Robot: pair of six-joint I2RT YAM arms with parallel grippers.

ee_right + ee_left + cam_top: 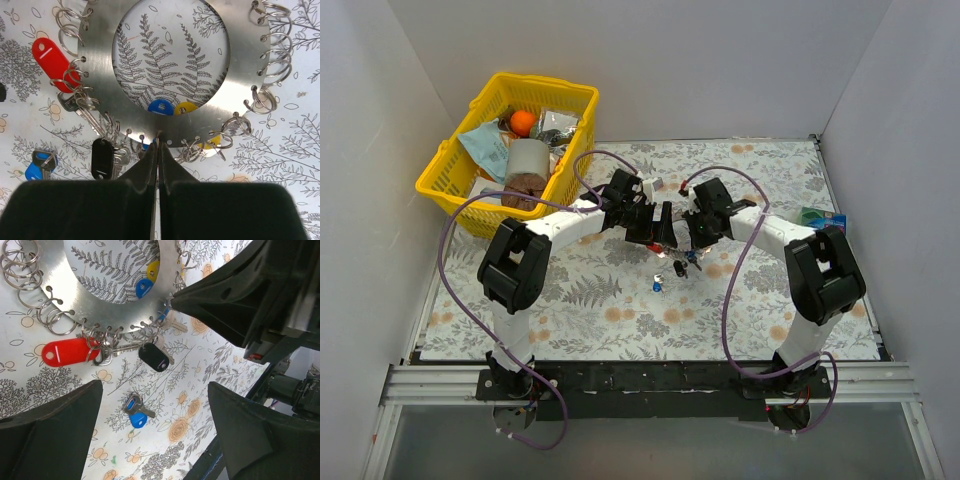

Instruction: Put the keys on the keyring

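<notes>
The keyring (100, 50) is a wide flat silvery ring with holes and small split rings round its rim. It also shows in the left wrist view (112, 315). Keys with a red tag (50, 62), a black tag (102, 157), and blue (161, 106) and yellow (186, 107) heads hang from it. My right gripper (158, 145) is shut on the near rim of the keyring. A loose blue-headed key (135, 412) lies on the flowered cloth, also in the top view (658, 285). My left gripper (155, 440) is open and empty above that key.
A yellow basket (510, 150) with packets and an orange ball stands at the back left. A small blue-green packet (822, 216) lies at the right edge of the cloth. Both arms meet over the middle of the table (570, 300).
</notes>
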